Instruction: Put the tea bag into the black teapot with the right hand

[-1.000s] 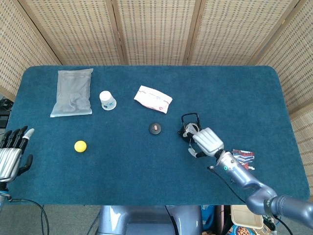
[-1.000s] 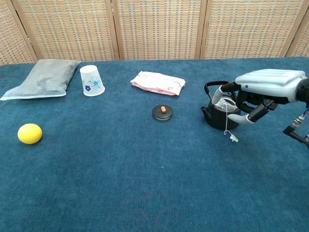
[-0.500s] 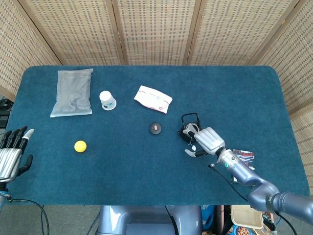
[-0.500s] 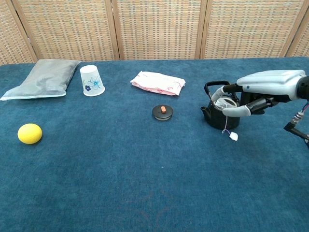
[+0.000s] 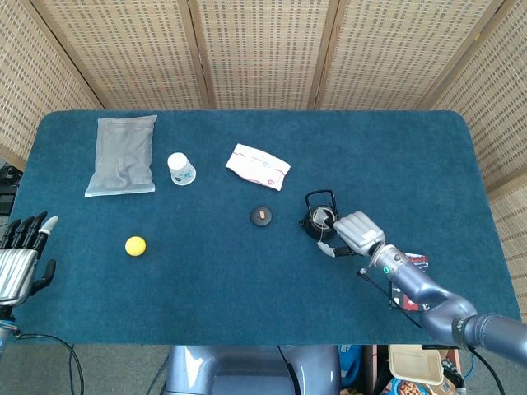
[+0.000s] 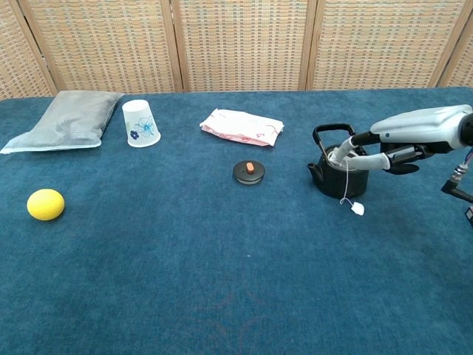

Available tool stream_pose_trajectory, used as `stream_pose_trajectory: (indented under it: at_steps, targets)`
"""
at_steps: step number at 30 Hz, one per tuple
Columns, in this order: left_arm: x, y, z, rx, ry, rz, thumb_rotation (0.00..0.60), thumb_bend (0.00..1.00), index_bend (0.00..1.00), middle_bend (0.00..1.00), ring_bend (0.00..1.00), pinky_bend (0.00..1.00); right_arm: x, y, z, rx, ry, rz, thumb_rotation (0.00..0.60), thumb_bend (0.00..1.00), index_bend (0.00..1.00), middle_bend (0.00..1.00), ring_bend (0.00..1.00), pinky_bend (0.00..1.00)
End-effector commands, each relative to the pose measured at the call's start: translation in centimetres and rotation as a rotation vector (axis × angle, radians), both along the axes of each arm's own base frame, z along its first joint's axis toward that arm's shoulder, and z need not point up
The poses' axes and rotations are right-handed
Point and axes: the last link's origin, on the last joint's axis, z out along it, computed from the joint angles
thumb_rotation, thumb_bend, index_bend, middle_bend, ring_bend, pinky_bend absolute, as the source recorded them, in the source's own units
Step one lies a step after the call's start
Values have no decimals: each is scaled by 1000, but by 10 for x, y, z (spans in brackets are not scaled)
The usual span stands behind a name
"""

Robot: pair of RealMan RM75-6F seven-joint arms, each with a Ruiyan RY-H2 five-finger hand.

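At about four o'clock on the blue counter (image 5: 395,156), the black teapot (image 6: 336,176) stood open with the tea bag (image 6: 342,157) seemingly inside it, its string and tag (image 6: 357,208) hanging over the near side. Just beside the pot, the right hand (image 6: 403,137) reached toward the rim, fingers (image 6: 366,163) mostly closed and pinching the tea bag. Near eight o'clock, the left hand (image 5: 18,262) rested off the counter edge, fingers apart.

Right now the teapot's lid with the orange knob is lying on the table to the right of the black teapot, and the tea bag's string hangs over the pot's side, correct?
Not quite. The lid lies to the left of the black teapot, between it and the yellow ball; the chest view shows it. The string does hang over the pot's side.
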Motion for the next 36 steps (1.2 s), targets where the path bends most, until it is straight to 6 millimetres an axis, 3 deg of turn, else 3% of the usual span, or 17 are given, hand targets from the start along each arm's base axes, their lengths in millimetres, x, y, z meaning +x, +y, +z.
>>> stream_pose_trajectory:
  at_steps: [1,31,36]
  targets:
    - [0,0,0,1,0,0,600,538,0,0,0,0,-1,-2,-1,8,20,-3,0,570,156,947,981,1000]
    - [-6,-4,0,1,-8,20,600,538,0,0,0,0,-3,-13,-13,39,111,-11,0,571,156,947,981,1000]
    - [-6,-3,-1,-3,-10,17,600,538,0,0,0,0,-1,-9,-7,26,105,1,0,571,156,946,981,1000]
